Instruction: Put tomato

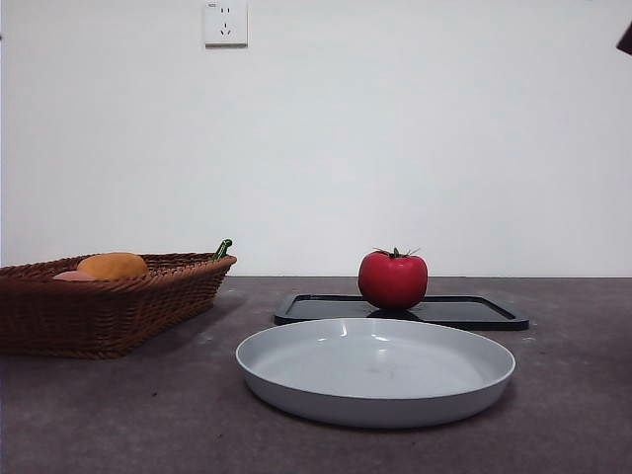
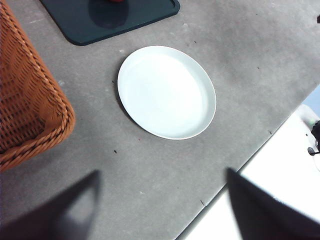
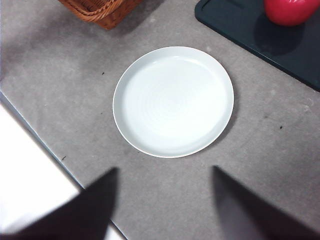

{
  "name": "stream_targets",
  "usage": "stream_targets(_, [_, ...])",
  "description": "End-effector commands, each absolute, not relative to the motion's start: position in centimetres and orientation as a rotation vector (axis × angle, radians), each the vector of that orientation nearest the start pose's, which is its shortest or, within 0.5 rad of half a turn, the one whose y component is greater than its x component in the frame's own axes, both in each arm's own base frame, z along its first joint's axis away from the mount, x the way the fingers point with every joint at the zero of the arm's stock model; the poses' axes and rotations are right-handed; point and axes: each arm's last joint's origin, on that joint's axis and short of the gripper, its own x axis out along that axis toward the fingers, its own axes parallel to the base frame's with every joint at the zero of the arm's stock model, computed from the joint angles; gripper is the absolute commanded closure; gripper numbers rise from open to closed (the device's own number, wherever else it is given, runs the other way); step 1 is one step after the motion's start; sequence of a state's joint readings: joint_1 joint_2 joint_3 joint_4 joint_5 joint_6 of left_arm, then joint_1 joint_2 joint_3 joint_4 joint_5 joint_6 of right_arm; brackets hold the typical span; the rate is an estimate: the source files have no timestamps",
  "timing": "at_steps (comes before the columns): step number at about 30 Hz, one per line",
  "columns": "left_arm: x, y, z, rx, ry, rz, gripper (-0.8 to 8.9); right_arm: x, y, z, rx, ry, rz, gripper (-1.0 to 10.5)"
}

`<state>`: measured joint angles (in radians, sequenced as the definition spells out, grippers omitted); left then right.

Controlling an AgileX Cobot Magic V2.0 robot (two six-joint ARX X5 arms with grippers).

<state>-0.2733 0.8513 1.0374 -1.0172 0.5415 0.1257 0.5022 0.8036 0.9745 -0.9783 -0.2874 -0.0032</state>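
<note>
The tomato (image 1: pixel 393 280) stood upright on the black tray (image 1: pixel 474 312), behind the empty grey plate (image 1: pixel 375 400). Only the front view showed the wicker basket's (image 1: pixel 99 306) contents, an orange fruit (image 1: pixel 113 265) and a pale pink one (image 1: pixel 73 276), plus the wall socket (image 1: pixel 225 22). No writing was legible. Left gripper (image 2: pixel 162 210) and right gripper (image 3: pixel 165 200) hovered with jaws spread, holding nothing.

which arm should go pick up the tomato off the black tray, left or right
Probably right. Both grippers hang open and empty above the plate, but the right wrist view shows most of the tomato on the black tray, while the left wrist view catches only a sliver at its edge.
</note>
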Motion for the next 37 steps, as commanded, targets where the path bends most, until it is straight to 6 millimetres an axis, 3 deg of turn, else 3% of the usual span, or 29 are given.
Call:
stream_targets(1, [12.95, -5.25, 34.27, 0.01, 0.771, -0.832, 6.89, 11.46, 7.33, 32.8, -0.088, 0.807, 0.754, 8.6])
stream_targets(4, [12.95, -5.25, 34.27, 0.01, 0.771, -0.832, 8.06, 11.46, 7.33, 32.81, -0.089, 0.806, 0.755, 9.4])
stream_targets(37, [12.92, -5.25, 34.46, 0.022, 0.743, -0.837, 8.06, 11.45, 7.32, 32.81, -0.089, 0.806, 0.754, 9.4])
